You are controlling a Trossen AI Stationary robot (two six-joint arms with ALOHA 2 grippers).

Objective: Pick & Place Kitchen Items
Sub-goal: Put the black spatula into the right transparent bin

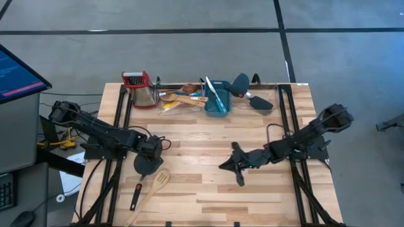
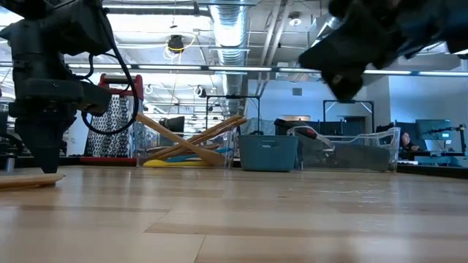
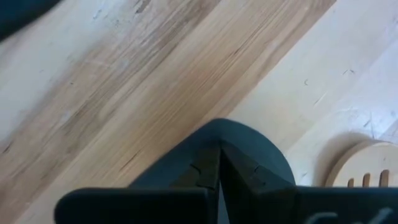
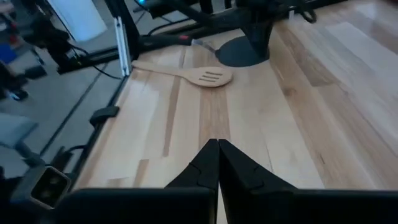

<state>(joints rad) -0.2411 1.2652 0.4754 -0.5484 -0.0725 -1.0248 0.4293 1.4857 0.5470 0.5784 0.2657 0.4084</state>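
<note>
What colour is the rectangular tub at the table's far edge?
Teal; the tub shows best in the high view.

We see a pale wooden table (image 1: 208, 189). On its near left lie a slotted wooden spatula (image 1: 159, 181) and a black spatula (image 1: 141, 177); along the far edge stand a grater (image 1: 140, 89), a teal tub (image 1: 216, 98) and piled utensils (image 1: 180, 96)

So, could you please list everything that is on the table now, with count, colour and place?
slotted wooden spatula: one, pale, front left of table
black spatula: one, black with red on handle, under the left gripper
grater: one, red and metal, back left
wooden spoons: several, pale and brown, back edge, exact count unclear
tub: one, teal, back middle
dark spatulas: two, back right of tub
left gripper: shut, above the black spatula's head
right gripper: shut, over bare wood
</note>
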